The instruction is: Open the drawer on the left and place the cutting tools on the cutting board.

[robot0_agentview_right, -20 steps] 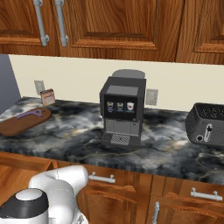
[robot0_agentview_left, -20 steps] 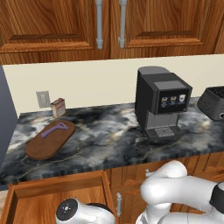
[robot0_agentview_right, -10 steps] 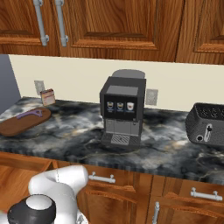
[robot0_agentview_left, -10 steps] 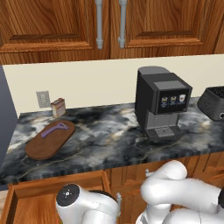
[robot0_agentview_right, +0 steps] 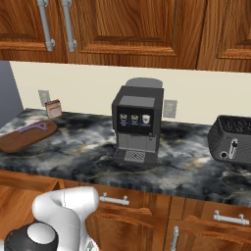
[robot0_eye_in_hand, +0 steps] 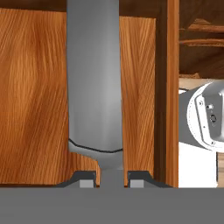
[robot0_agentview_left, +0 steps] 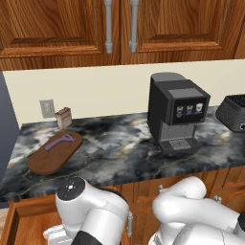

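Swung leftward and lower over the last second, down into the open drawer (robot0_agentview_left: 28,217). Seen through the hand camera: gripper (robot0_eye_in_hand: 112,178) closed around a smooth grey tool (robot0_eye_in_hand: 94,87), broad-bladed and narrowing to a stem, above the drawer's grained reddish wood. Already done: drawer open, purple tool (robot0_agentview_left: 60,142) lying on the dark oblong cutting board (robot0_agentview_left: 53,153) atop the marbled counter (robot0_agentview_left: 119,148). Left, judging so: carrying the grey tool over to the board.

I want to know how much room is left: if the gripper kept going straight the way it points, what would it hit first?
Probably the wooden drawer floor, past the grey tool that sits between the gripper tips; depth is unclear.
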